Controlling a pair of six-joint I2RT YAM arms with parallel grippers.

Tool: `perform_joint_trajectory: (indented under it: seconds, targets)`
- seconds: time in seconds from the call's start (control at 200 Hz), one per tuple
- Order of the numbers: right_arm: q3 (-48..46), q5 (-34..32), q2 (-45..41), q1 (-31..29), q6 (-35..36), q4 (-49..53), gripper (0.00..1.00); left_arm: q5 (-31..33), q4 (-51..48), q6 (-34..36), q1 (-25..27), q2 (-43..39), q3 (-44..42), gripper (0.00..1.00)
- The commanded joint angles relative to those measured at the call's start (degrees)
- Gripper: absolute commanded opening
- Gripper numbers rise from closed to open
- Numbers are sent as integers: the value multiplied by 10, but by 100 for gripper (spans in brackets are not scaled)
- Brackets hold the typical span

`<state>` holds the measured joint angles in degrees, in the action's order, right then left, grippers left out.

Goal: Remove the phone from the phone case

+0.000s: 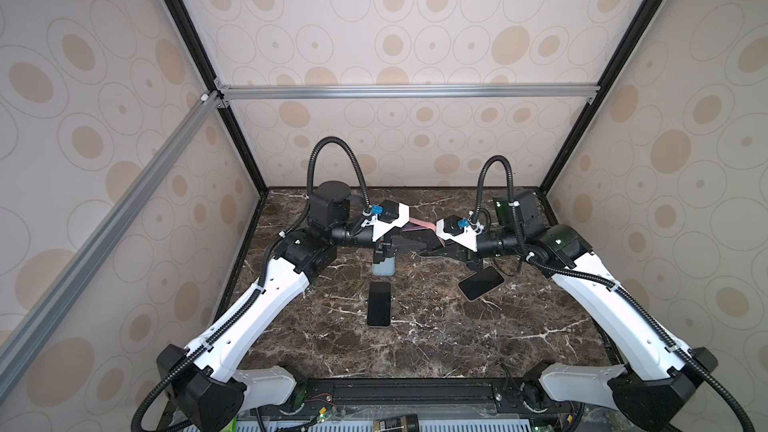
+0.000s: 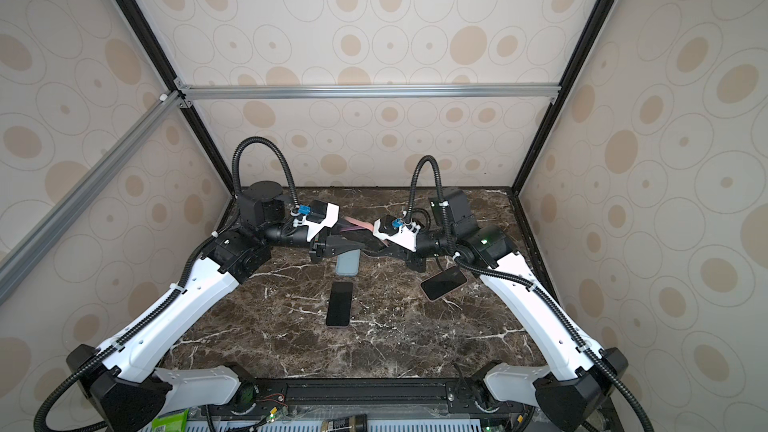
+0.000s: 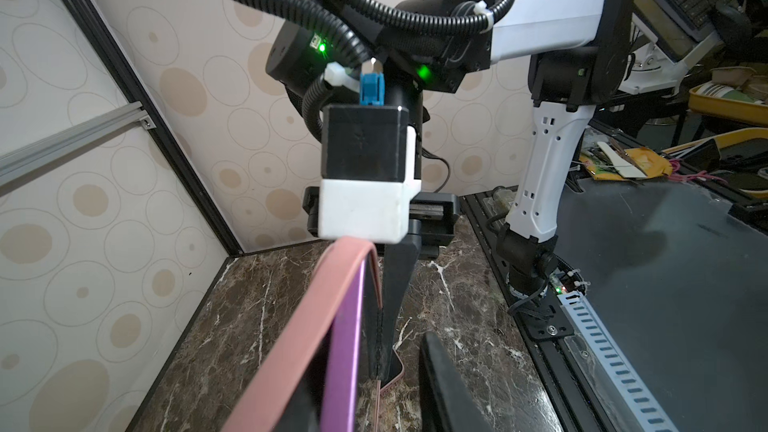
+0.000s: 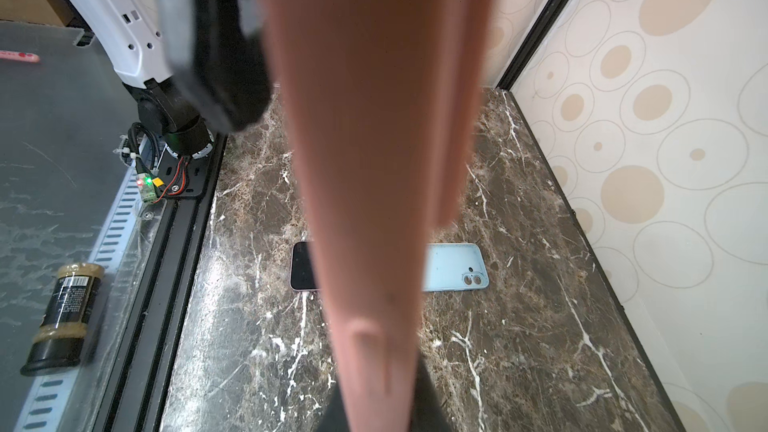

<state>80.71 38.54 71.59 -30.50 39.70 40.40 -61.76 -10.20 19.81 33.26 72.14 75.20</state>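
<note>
Up at the back of the brown marble table [image 1: 457, 347] the two arms meet nose to nose. Between them, clear of the surface, hangs the soft pink phone case [image 1: 419, 225] — only a short strip of it shows in both top views, the rest lost behind the wrists. From the left wrist camera the case runs out of the bottom of the frame. A slim purple phone [image 3: 345, 347] sits inside it, its edge parting from the pink rim (how much of it is free I can't make out).

The right gripper [image 1: 434, 249] is closed on the case's end nearest its own arm: one black finger [image 3: 395, 284] lies flat against it, and its camera sees blurred pink down the middle. The left gripper [image 1: 415, 243] is at the opposite end. One finger [image 3: 440, 384] shows with a gap beside the phone, the other is hidden — whether it is clamped I cannot tell.

Below lies a light blue slab [image 4: 453, 265] with two camera rings, case or phone back, partly covered from above. Just in front of it a black-screened phone [image 1: 379, 304] lies flat. Off to the right a dark-screened phone with a pinkish rim [image 1: 481, 283] sits askew, one corner under the right arm.
</note>
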Motion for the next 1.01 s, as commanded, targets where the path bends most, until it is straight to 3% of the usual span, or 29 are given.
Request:
perform_joint_trajectory:
  seconds: [0.0,0.225,0.405,0.625,0.86,1.0]
  targets:
    - [2,89,-31,12,-82,-209,0,-66,-18,-14,36,-9,-43,30]
    - [-50,183,-52,37,-216,-370,0,-126,256,-217,16,-48,-123,31]
    - [-102,214,-43,37,-411,-616,0,-110,529,-405,16,-46,-186,29]
    - [-136,195,-21,30,-546,-787,0,-82,625,-464,18,-34,-209,26]
    - [-132,191,-6,3,-533,-777,0,-67,720,-523,21,-11,-218,20]
    - [-128,183,-30,3,-434,-653,0,-62,681,-490,21,-18,-208,14]
